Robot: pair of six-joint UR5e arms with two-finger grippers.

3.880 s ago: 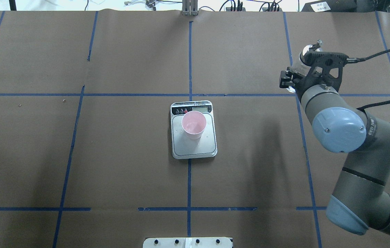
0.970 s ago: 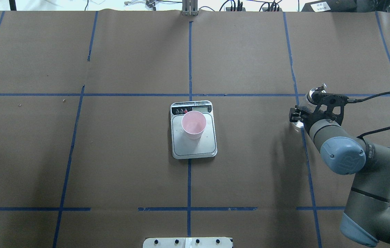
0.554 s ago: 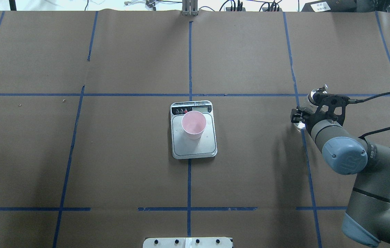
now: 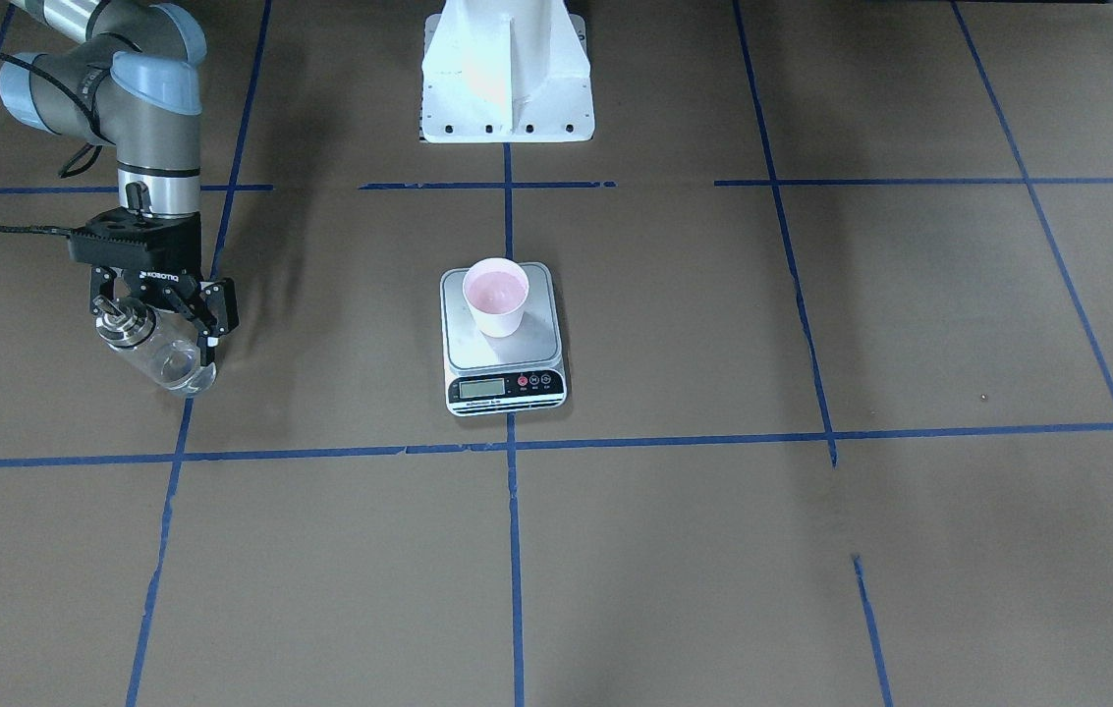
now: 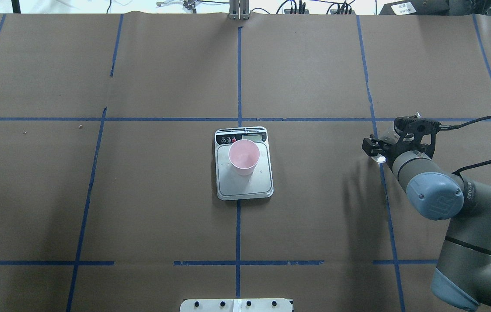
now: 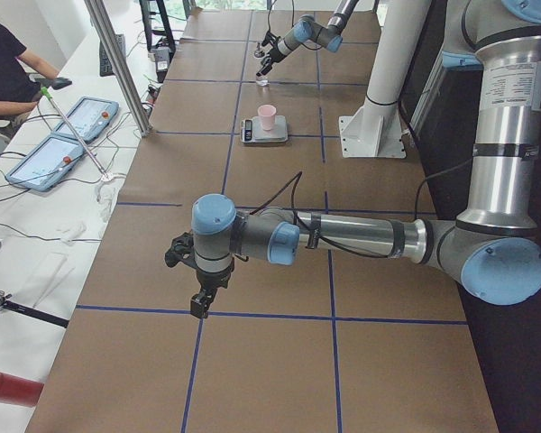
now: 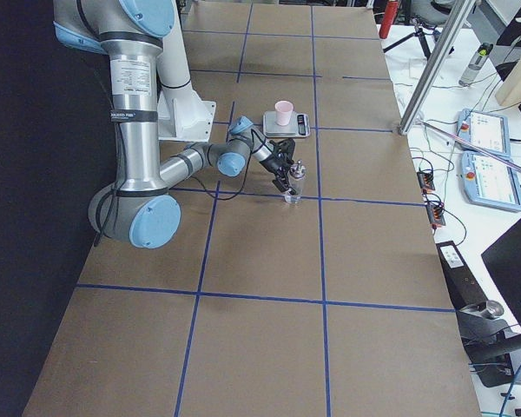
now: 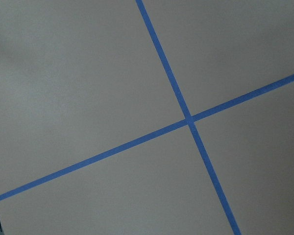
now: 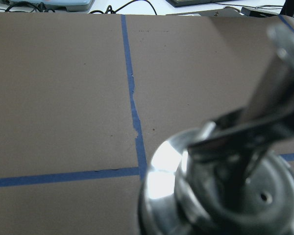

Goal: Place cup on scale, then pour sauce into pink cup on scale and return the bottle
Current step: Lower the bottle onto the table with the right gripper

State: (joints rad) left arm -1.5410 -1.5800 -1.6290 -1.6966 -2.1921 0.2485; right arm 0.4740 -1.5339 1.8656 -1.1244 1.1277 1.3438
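Note:
The pink cup (image 4: 495, 295) stands upright on the steel platform of the white scale (image 4: 538, 339) at the table's middle; both also show in the overhead view, the cup (image 5: 243, 156) on the scale (image 5: 245, 186). The clear glass bottle (image 4: 163, 358) stands upright on the table far out on my right side. My right gripper (image 4: 163, 319) is around its upper part, jaws open, fingers spread slightly wider than the glass. The lower right of the right wrist view is filled by the bottle's silver collar and spout (image 9: 225, 196). My left gripper (image 6: 201, 302) hangs over bare table; I cannot tell its state.
Brown paper with blue tape lines covers the table. The white robot pedestal (image 4: 505, 69) stands behind the scale. A slanted metal pole (image 6: 117, 63), tablets (image 6: 72, 135) and a seated person (image 6: 4, 63) are beyond the table's far edge.
Since 3.9 s ago my right arm brought the bottle nearer and down onto the table. In the last half second the visible finger moved outward; the arm stayed still.

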